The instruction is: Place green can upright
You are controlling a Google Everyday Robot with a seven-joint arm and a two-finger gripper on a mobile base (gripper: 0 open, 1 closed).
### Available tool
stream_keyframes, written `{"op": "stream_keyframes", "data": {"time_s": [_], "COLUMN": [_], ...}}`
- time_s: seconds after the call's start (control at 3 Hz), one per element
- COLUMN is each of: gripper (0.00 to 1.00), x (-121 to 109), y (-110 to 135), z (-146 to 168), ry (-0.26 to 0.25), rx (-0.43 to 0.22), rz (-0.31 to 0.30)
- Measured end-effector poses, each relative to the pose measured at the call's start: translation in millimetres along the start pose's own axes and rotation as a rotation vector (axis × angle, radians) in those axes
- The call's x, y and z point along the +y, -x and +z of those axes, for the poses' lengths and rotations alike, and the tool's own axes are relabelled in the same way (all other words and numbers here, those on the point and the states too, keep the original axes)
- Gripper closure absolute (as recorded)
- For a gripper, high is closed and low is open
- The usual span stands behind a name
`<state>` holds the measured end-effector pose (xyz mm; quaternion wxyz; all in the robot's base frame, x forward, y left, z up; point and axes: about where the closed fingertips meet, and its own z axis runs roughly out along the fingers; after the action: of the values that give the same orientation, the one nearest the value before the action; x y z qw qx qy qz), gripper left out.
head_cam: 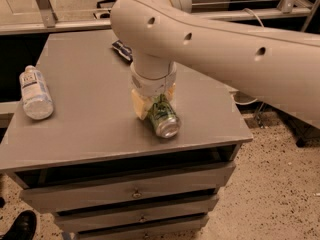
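The end effector [155, 108] hangs from the big pale arm [225, 49] over the front right part of the grey surface [90, 84], pointing down. Its two yellowish fingers [140, 104] sit half open, one on each side of the green can [163, 117], closing on its body but not yet gripping it. The green can lies on its side, not upright, with one silver end turned toward the front edge and the other end tucked up between the fingers. It rests on the surface near the front edge, closer to the right corner than the left.

A clear water bottle [35, 91] with a white label lies on its side near the left edge, well apart from the can. A dark snack bag [121, 49] lies toward the back edge, partly hidden behind the arm. Below the surface are drawers [135, 191] with small handles. A black shoe [20, 226] shows on the floor by the front left corner.
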<state>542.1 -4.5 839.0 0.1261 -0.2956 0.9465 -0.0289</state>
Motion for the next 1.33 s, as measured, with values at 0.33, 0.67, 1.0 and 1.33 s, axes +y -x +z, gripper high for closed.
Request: {"op": "stream_keyframes", "data": {"time_s": [0.33, 0.67, 1.0, 1.33], "gripper": [0.69, 0.92, 1.00, 1.00], "x": [-4.5, -8.9, -14.8, -17.1], "y": [7.9, 19.6, 37.7, 50.4], "z": [-12.0, -32.3, -63.5, -85.7], "ry": [-0.010, -0.028, 0.002, 0.089], "rx": [-0.037, -0.091, -0.209, -0.343], "rz": [0.000, -0.014, -0.056, -0.121]}}
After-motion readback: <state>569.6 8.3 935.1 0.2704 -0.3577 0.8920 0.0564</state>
